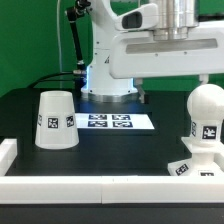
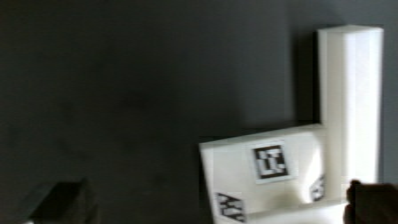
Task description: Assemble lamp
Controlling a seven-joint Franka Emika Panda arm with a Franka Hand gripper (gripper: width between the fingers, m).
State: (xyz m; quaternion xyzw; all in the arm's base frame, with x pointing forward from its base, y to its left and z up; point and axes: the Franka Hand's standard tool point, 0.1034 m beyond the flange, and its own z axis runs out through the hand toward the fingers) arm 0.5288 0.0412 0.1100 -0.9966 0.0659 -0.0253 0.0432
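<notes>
The tapered white shade point(image 1: 57, 120) stands wide end down at the exterior view's left. The ball-shaped bulb point(image 1: 205, 100) stands upright on the blocky base point(image 1: 193, 166) at the exterior view's right, near the front rail. In the wrist view my gripper point(image 2: 214, 200) is open and empty. Its dark fingertips point(image 2: 63, 200) show far apart at the picture's edge, well above the table. A tagged corner of the base point(image 2: 267, 165) lies between them. The gripper itself shows in the exterior view, hanging from the arm point(image 1: 160, 50) at the upper right.
The marker board point(image 1: 108, 122) lies flat in the middle, in front of the arm's foot. A low white rail point(image 1: 100, 186) runs along the front and up the left side, and shows in the wrist view point(image 2: 349, 80) next to the base.
</notes>
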